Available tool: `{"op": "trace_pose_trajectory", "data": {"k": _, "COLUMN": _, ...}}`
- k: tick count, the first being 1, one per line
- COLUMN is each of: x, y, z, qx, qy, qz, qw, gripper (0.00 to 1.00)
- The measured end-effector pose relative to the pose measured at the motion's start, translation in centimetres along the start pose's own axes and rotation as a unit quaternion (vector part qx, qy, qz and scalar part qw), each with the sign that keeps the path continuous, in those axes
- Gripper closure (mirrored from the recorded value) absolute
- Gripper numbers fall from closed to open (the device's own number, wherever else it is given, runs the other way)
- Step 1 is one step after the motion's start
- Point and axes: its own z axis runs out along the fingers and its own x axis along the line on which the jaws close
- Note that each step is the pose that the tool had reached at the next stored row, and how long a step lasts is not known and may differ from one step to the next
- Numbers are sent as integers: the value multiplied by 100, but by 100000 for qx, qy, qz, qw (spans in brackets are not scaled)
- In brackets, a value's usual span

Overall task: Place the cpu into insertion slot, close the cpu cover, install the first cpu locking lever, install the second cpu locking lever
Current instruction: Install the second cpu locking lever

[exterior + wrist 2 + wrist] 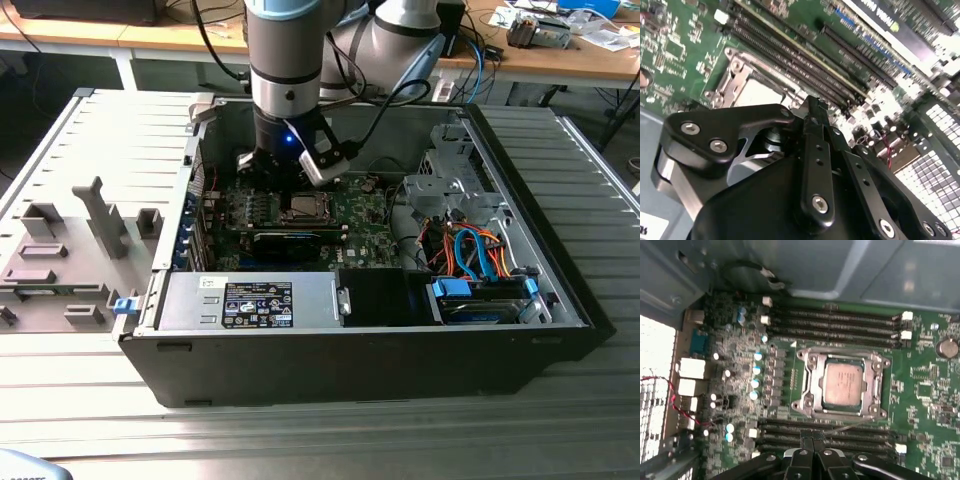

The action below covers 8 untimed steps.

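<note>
The cpu [842,385] sits in the insertion slot [807,385] on the green board, and the cpu cover [875,385] appears to lie closed around it. I judge the placing and cover steps done; whether either lever is latched I cannot tell. The tool [812,446] hangs above the memory slots [840,322], fingers together, gripping nothing.

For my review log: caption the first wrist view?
Chip seated in its socket, cover down, closed gripper beside it.
</note>
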Motion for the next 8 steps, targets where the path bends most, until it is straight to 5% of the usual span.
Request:
{"op": "trace_pose_trajectory", "data": {"k": 2, "x": 25, "y": -39, "z": 3, "qx": -1466, "qy": -154, "qz": 10, "qw": 99989, "gripper": 89}}
{"op": "trace_pose_trajectory", "data": {"k": 8, "x": 73, "y": -213, "z": 12, "qx": -4098, "qy": -434, "qz": 30, "qw": 99915, "gripper": 89}}
